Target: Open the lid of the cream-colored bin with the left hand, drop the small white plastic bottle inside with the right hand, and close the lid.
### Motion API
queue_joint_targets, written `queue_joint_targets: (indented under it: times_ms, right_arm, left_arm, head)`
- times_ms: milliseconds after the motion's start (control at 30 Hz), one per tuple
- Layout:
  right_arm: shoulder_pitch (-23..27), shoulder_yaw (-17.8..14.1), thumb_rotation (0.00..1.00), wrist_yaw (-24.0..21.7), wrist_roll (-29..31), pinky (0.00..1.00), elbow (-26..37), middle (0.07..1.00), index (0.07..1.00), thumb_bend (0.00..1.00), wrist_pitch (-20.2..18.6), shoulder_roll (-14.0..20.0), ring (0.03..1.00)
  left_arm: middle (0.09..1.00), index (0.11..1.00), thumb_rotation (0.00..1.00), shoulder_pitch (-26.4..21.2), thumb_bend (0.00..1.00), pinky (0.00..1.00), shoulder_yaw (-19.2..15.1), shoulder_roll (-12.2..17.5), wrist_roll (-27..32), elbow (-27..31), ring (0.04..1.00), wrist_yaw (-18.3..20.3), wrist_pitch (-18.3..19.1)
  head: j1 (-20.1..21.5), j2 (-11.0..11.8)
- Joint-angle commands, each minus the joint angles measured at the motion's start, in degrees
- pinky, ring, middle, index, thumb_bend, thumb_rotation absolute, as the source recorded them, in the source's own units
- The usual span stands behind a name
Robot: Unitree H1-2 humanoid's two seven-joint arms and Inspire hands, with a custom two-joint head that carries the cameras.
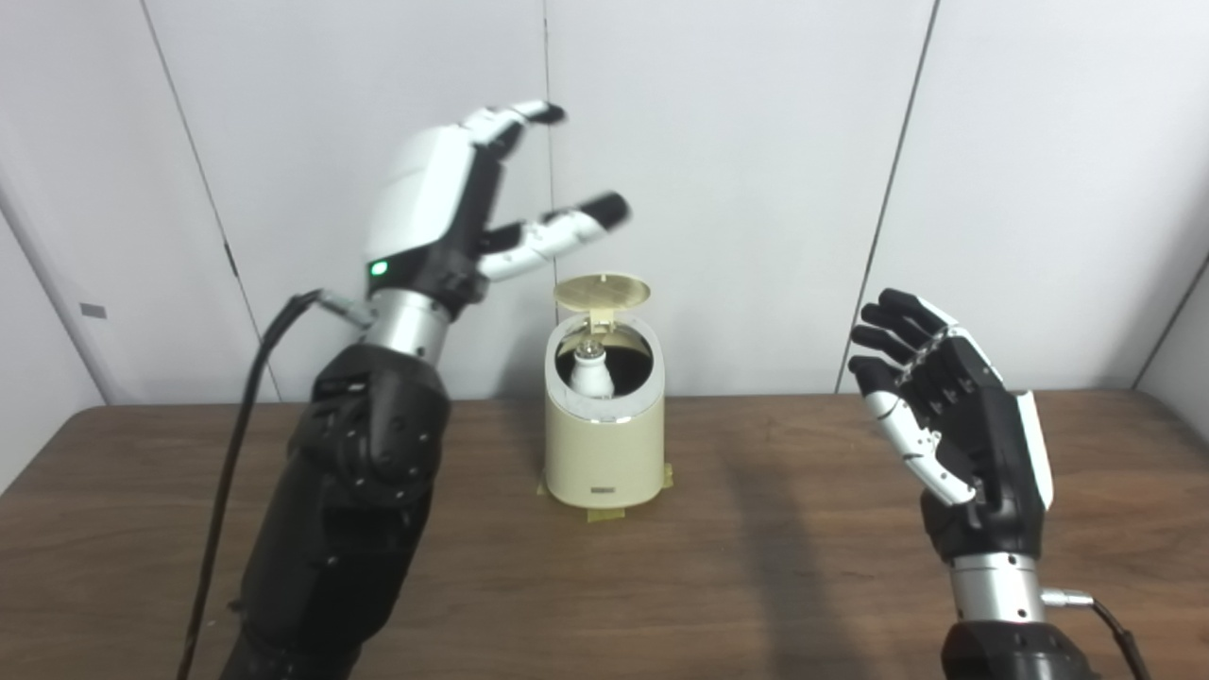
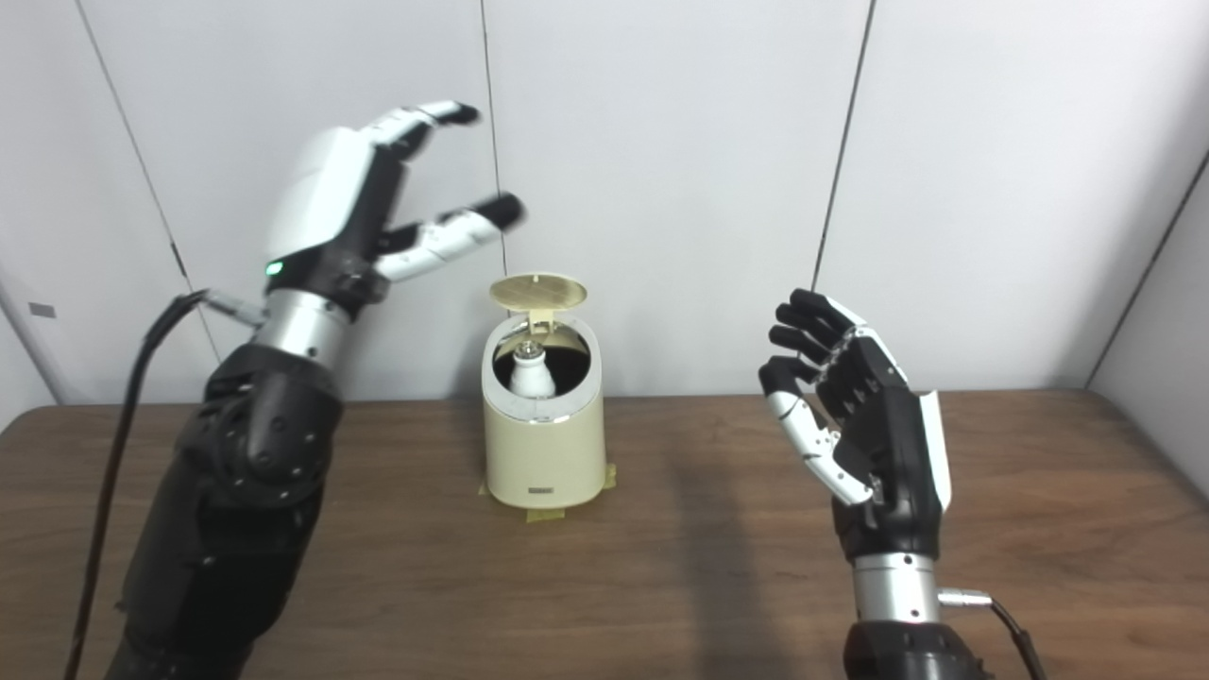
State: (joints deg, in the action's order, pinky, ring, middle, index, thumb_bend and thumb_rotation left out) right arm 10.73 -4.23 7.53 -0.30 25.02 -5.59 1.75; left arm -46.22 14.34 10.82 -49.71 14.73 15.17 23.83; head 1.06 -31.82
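Two hands up, both empty. Bin (image 1: 604, 444) stands mid-table toward the back edge, taped down at its base. Lid (image 1: 602, 292) is swung up on its rear hinge, tilted back, disc facing front. Bottle (image 1: 591, 372) sits upright inside the bin, cap showing above the rim, so the drop looks done. Left hand (image 1: 453, 203) is raised, fingers (image 1: 557, 231) spread and released, holding nothing; it hangs above and to the left of the lid, fingertips pointing to the right, not touching. Right hand (image 1: 954, 425) hovers over the right side of the table, well apart from the bin, fingers loosely curled, empty. Judgement: closing remains; left hand is nearer, and the lid lies below and right of its fingertips, needing a forward-down push
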Motion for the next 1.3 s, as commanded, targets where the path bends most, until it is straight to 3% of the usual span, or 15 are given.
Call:
queue_joint_targets:
  times_ms: [0,133,233,367,467,667,833,1267]
  right_arm:
    - [1.72,-0.48,0.26,-0.06,-0.26,0.67,1.13,0.766,0.762,0.21,1.24,-0.06,0.747]
    - [1.94,-0.45,0.23,-0.02,-1.15,0.68,0.97,0.762,0.759,0.22,0.86,-0.24,0.750]
    - [1.97,-0.57,0.20,-0.21,-0.73,0.68,0.45,0.758,0.754,0.25,1.00,-0.33,0.747]
    - [1.88,-0.76,0.25,-0.25,-0.12,0.68,-0.30,0.756,0.746,0.27,1.31,-0.49,0.741]
    - [1.83,-0.89,0.28,-0.26,0.28,0.68,-0.82,0.758,0.748,0.26,1.46,-0.61,0.741]
    - [1.58,-1.18,0.18,-0.30,0.73,0.69,-1.37,0.758,0.764,0.25,0.53,-0.42,0.744]
    - [1.54,-1.29,0.28,-0.11,0.81,0.69,-1.24,0.761,0.770,0.26,0.27,-0.68,0.748]
    - [1.46,-0.99,0.24,-0.39,0.66,0.69,-1.02,0.770,0.778,0.25,-0.16,-0.78,0.754]
  left_arm:
    - [0.863,0.841,1.00,-5.26,0.99,1.00,0.84,-0.36,-2.07,-0.40,0.915,1.75,1.07]
    - [0.867,0.831,1.00,-6.69,1.00,1.00,3.81,-0.99,-5.00,-3.20,0.931,5.36,1.99]
    - [0.851,0.819,1.00,-7.24,0.99,1.00,5.23,-1.49,-6.08,-6.32,0.926,5.61,1.68]
    - [0.844,0.811,1.00,-7.72,0.98,1.00,6.19,-1.92,-7.36,-9.11,0.943,6.34,2.24]
    - [0.840,0.808,1.00,-7.55,0.98,1.00,6.08,-1.97,-8.44,-11.10,0.932,6.99,2.77]
    - [0.843,0.815,1.00,-7.23,0.97,1.00,5.72,-1.42,-10.35,-15.28,0.950,8.40,3.00]
    - [0.851,0.813,1.00,-6.46,0.98,1.00,4.67,-1.96,-11.28,-15.93,0.958,9.72,3.04]
    - [0.930,0.830,1.00,-5.55,0.98,1.00,4.11,-1.84,-12.44,-16.42,0.956,10.02,2.99]
  head:
    - [0.13,-0.04]
    - [0.47,0.03]
    - [0.46,0.10]
    - [0.41,0.14]
    - [0.68,0.41]
    - [0.70,0.24]
    - [0.65,0.47]
    - [0.98,0.54]
